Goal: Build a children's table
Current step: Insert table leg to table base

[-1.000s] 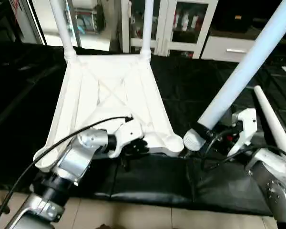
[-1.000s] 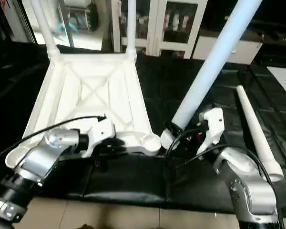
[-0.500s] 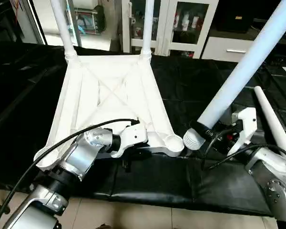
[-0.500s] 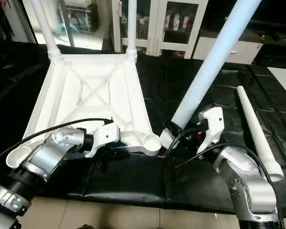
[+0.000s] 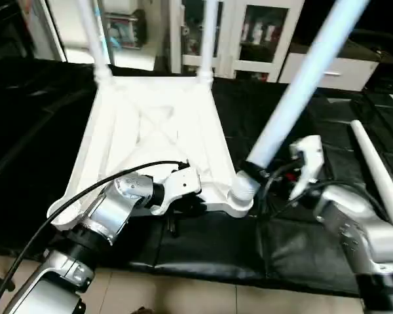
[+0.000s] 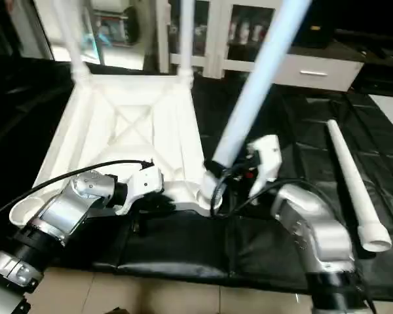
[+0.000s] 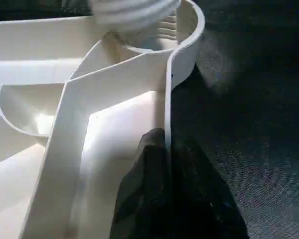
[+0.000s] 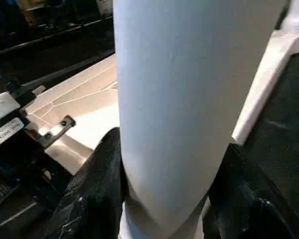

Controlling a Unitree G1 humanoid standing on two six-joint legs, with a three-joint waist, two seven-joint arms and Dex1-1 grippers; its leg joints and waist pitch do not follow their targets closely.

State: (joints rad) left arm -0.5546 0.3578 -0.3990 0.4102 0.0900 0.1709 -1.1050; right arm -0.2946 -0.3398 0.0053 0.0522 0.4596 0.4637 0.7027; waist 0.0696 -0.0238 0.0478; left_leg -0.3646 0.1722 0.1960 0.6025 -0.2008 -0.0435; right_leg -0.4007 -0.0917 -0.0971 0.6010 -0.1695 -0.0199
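Centrally in the head views, the white tabletop lies upside down on a black mat, its ribbed, X-braced underside facing up. Two white legs already stand in the round sockets at its far corners, near the upper edge of the frame.

At lower left, the left gripper sits at the tabletop's near edge. In the left wrist view its black fingers are pressed together on the thin upright rim wall of the tabletop, one on each side of it, so the jaws are closed on the tabletop's rim. Just beyond them is the near corner socket, with the ribbed end of a leg at its mouth.

At right of centre, the right gripper clasps a third leg, a long white tube that slants from the socket up toward the upper right of the frame. The right wrist view shows a black finger on each side of the tube, the jaws closed around it near its lower end.

A fourth leg lies loose on the mat at the right edge, well apart from the tabletop. A white cabinet with glass doors stands along the top of the frame.
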